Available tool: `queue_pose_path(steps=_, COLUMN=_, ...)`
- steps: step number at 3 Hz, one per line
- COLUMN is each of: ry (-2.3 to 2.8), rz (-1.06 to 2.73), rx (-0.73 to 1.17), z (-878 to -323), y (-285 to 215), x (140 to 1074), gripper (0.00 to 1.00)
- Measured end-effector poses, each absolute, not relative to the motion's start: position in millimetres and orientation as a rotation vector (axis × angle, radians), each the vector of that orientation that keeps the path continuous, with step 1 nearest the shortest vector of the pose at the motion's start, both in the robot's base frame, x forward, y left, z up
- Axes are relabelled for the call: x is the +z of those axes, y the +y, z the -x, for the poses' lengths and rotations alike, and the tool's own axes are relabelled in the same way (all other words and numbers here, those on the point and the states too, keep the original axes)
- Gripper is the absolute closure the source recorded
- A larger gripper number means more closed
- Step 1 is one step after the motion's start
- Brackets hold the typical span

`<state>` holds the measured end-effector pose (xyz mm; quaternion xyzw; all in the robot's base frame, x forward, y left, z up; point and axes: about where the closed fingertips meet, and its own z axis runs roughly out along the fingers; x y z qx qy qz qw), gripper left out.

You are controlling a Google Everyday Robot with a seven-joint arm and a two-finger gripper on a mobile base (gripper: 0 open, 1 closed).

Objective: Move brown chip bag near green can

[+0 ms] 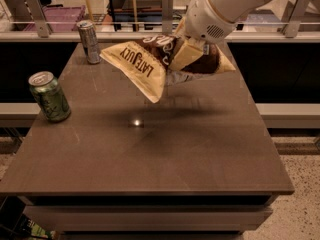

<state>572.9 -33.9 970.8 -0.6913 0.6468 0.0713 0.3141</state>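
The brown chip bag (145, 66) hangs in the air above the middle of the table, its cream end with "LATE JULY" pointing down and to the left. My gripper (182, 56) comes in from the upper right and is shut on the bag's dark middle. The green can (49, 97) stands upright near the table's left edge, well to the left of the bag and lower in the view.
A taller silver-grey can (89, 42) stands at the table's far left corner. The brown table (165, 154) has a railing (150, 26) behind it. A bright light spot lies on the table's middle.
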Motion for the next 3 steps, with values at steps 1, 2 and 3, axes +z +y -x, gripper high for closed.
queue_pose_path(steps=1, ry=1.728, rz=1.778, rx=0.200, z=-552, y=-16, x=967, gripper=1.00)
queue_pose_path(steps=2, ry=1.731, rz=1.763, rx=0.221, z=-533, y=6, x=959, gripper=1.00)
queue_pose_path(steps=3, ry=1.722, rz=1.782, rx=0.244, z=-514, y=29, x=949, gripper=1.00)
